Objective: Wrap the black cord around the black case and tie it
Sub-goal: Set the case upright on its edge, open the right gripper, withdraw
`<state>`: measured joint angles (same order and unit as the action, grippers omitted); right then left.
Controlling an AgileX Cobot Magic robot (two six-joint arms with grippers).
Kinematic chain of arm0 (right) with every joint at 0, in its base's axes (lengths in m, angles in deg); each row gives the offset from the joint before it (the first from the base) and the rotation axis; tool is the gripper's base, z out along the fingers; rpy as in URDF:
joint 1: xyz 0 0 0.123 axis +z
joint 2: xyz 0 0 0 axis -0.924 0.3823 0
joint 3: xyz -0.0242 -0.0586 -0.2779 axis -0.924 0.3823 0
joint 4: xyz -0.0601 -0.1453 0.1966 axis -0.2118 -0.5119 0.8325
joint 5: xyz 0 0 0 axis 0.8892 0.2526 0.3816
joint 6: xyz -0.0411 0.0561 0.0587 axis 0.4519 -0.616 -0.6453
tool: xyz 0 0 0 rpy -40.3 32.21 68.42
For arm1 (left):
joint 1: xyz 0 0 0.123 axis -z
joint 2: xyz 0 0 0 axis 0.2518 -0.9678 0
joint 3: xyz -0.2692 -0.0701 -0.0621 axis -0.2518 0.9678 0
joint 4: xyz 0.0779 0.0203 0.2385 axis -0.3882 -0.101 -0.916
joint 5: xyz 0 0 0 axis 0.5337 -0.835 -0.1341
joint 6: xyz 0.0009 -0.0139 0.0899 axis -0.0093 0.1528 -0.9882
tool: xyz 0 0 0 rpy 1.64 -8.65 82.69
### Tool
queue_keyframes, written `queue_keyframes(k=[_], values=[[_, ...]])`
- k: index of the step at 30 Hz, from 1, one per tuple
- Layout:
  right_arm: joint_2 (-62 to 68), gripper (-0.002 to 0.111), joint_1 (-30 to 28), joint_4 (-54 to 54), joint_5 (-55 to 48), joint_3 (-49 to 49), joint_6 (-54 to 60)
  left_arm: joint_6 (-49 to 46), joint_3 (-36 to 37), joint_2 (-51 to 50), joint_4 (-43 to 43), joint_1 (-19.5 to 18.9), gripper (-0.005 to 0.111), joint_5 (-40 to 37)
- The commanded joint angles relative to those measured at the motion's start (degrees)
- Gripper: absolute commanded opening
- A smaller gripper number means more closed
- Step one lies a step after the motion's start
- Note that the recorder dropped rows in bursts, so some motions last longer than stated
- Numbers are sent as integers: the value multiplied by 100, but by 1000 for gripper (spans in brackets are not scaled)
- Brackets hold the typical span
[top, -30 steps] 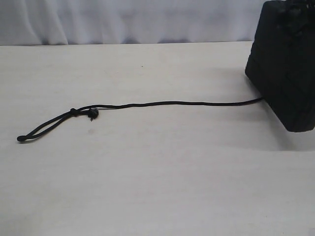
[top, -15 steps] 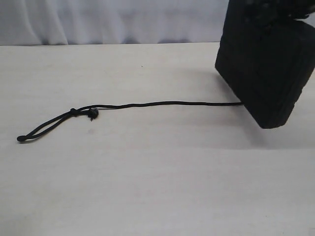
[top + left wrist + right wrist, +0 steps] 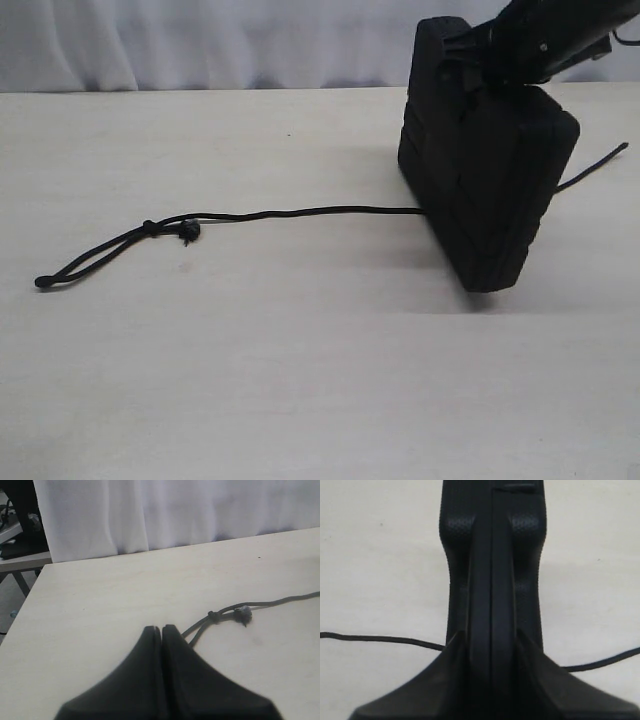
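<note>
Wrapping is beginning: the right tool (image 3: pixel 492 645) pinches the boxy black case (image 3: pixel 490 190) over the thin black braided cord (image 3: pixel 300 212); next, the pressed-together left tool (image 3: pixel 161 629) should fetch its looped end (image 3: pixel 45 281).

black case (image 3: pixel 485 190): 1 | black cord (image 3: pixel 300 211): 1 | end effectors (image 3: pixel 162 630) (image 3: pixel 490 637): 2

It looks like a lab test station: a pale surface (image 3: pixel 300 380) backed by a white curtain (image 3: pixel 175 510), with a side bench (image 3: pixel 25 560) carrying cabled gear.
</note>
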<state>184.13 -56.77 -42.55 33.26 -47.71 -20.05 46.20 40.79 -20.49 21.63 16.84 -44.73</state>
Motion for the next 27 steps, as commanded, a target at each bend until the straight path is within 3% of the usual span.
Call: queue_keyframes(k=[1,12,21,27], values=[[-277,4,74,-22,1288,500,-187,15,19,12,4,44,0,50],[-266,5,74,-183,1225,827,-56,15,19,12,4,44,0,50],[-266,41,74,-183,468,354,-56,15,19,12,4,44,0,50],[-266,46,74,-165,9,-55,-56,15,19,12,4,44,0,50]])
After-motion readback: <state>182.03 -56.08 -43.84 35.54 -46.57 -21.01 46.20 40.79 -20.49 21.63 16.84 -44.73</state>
